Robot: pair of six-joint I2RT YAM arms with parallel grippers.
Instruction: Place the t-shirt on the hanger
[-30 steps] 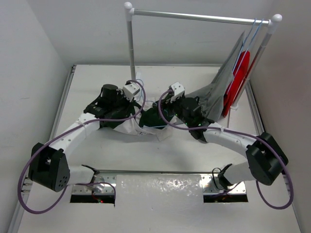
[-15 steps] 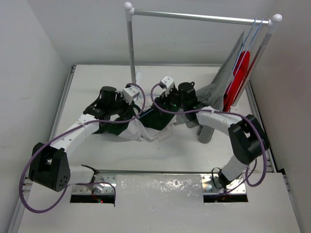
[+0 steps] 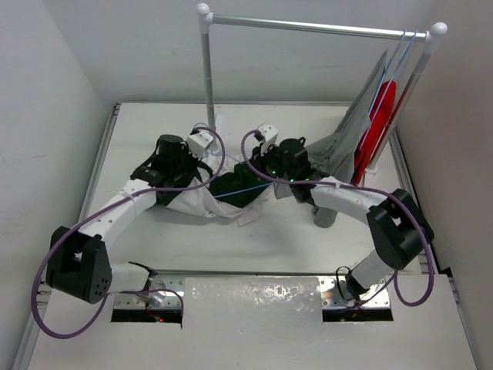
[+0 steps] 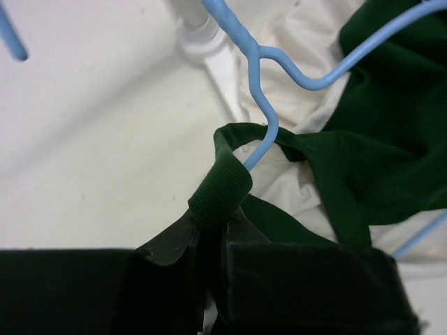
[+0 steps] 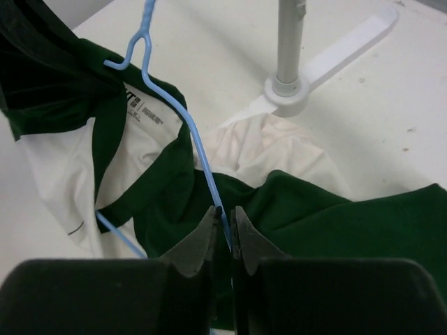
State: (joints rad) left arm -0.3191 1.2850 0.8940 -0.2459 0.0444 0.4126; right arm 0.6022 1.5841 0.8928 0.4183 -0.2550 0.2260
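- Left gripper: jaws clamped on the dark green collar band of the t-shirt, pinching a folded section of the rib.
- Right gripper: jaws drawn together on one sloping arm of the hanger, with the thin blue wire running between the fingertips.
- T-shirt location: crumpled on the table between the two grippers, near the foot of the clothes rail. Cream body and green sleeves are bunched under and around the hanger.
- Hanger location: lying in the neck area of the shirt. In the left wrist view one arm of the hanger runs into the collar band, just beyond the left fingertips; whether it passes fully through the neck opening cannot be told.
- Governing relation: the hanger's long axis runs left to right across the table, from the right gripper towards the left one. The hook end lies to the left of the right gripper, near the collar held by the left gripper.
- Arm proximity: the right arm is nearer the hanger's shoulder end; the left arm is nearer the hook and collar.
- Judgement: the coming move likely depends on the collar being held open along that axis — the hanger shoulder can then slide inside the shirt towards a sleeve.
- Risk, as a judgement: the thin wire may twist in the jaws, and bunched fabric may catch the hanger end.
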